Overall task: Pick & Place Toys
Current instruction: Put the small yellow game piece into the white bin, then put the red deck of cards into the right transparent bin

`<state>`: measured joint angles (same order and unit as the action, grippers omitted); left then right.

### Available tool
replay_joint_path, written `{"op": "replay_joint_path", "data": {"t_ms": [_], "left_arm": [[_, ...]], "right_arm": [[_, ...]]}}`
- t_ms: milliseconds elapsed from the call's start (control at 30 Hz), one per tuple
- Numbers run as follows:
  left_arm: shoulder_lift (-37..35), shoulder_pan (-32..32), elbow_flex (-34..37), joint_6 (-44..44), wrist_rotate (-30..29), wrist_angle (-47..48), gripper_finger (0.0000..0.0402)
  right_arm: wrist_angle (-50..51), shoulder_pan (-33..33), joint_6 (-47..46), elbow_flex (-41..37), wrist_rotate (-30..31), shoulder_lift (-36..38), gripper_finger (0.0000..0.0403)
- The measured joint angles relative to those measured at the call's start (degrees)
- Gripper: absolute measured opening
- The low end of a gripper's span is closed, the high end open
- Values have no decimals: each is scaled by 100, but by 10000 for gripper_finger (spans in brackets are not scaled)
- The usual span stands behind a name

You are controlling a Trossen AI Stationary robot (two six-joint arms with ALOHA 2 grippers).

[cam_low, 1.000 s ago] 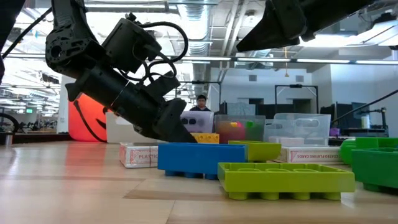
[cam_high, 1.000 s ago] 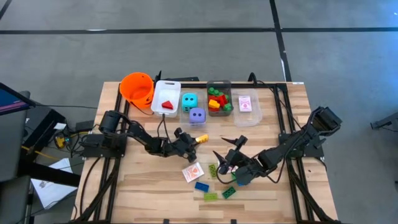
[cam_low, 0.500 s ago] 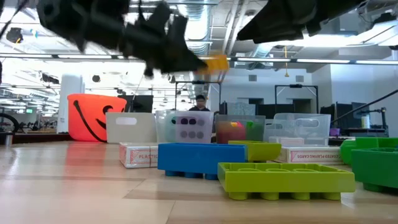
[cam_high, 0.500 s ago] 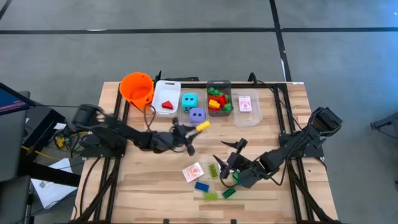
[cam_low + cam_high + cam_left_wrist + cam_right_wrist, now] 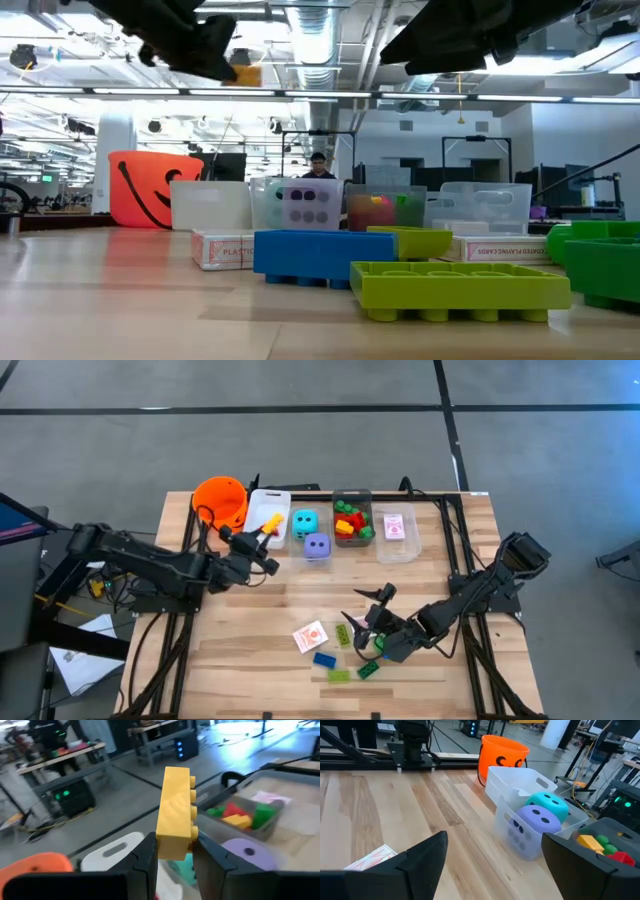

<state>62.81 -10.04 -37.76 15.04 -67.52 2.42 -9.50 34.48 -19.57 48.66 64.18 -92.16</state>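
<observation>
Step in hand: carry to bin. Left gripper (image 5: 262, 530) pinches a yellow brick (image 5: 175, 812) between its fingers, held in the air above the white bin (image 5: 281, 497) at the far left of the bin row. Next move, by my reading: line up over the right bin, then release.

Right gripper (image 5: 366, 618) hangs with jaws wide, holding nothing, above the loose bricks near the front; green brick (image 5: 343, 634) lies just beside.

Orange bucket (image 5: 220, 501) beside clear bins (image 5: 398, 546)
</observation>
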Motion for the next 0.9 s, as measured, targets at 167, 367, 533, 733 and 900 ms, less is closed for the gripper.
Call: {"op": "replay_joint_path", "data": {"t_ms": [167,367,533,733,900], "left_arm": [[19,242,2,495,-7,794,83],[263,617,7,1061,25,1376,90],[448,880,5,955,35,1367,188],[535,1228,4,1322,34,1355,292],[507,1244,4,2460,1011,1289,332]], "right_arm": [[-1,0,0,0,-155,0,317],[2,-3,1,0,-157,0,317],[4,-65,28,0,-175,0,317],[2,-199,46,0,-468,0,317],[8,-240,67,0,-629,0,317]]}}
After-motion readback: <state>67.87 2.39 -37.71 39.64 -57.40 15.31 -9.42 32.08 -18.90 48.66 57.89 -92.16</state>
